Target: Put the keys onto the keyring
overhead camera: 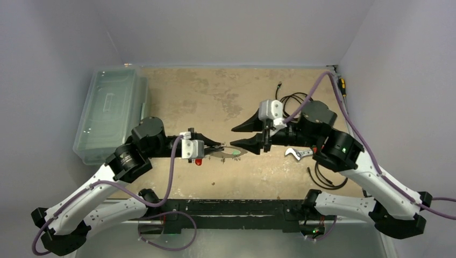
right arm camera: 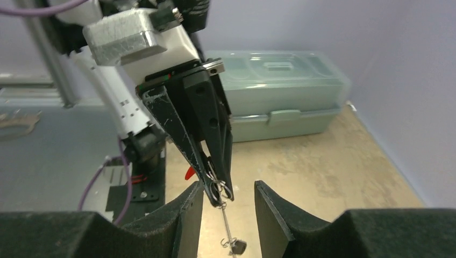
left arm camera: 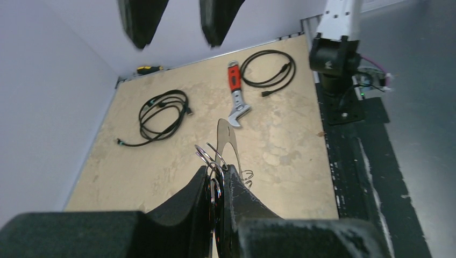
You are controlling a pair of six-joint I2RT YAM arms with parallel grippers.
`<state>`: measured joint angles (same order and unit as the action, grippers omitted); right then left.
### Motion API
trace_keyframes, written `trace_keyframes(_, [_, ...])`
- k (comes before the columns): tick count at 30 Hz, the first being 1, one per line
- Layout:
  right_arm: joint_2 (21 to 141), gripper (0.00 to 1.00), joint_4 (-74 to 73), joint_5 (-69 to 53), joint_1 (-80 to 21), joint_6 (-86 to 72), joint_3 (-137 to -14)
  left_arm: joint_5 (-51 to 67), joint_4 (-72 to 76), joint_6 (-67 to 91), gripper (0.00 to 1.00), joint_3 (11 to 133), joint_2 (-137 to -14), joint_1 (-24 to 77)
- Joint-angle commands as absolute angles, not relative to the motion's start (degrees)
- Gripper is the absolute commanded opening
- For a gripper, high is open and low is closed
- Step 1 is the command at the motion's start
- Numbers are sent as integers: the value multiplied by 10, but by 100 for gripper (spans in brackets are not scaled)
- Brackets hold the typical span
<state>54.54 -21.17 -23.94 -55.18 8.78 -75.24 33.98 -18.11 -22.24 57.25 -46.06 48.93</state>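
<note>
My left gripper is shut on one end of the keyring, a pale oval loop held level above the table and pointing right. In the left wrist view the loop sticks out past my shut fingertips, with small wire split rings at the grip. A red piece shows under the left gripper, and a green spot shows on the loop. My right gripper is open, its fingers above the loop's free end. In the right wrist view the loop is edge-on, with a black key head hanging on it.
A silver wrench with a red handle lies under the right arm. Black coiled cables lie at the back right and near the front right. A translucent green lidded box stands at the left edge. A yellow-handled tool lies in the far right corner.
</note>
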Motion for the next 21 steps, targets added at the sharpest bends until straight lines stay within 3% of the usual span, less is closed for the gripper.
trace_keyframes(1, [582, 43, -313, -358, -552, 149, -827, 429, -241, -245, 0, 623, -468, 492])
trace_keyframes(8, [645, 38, -423, -435, -552, 191, -912, 471, -242, -230, 0, 630, -473, 492])
trace_keyframes(21, [725, 30, -520, -428, -552, 230, -962, 495, -243, -220, 0, 638, -484, 492])
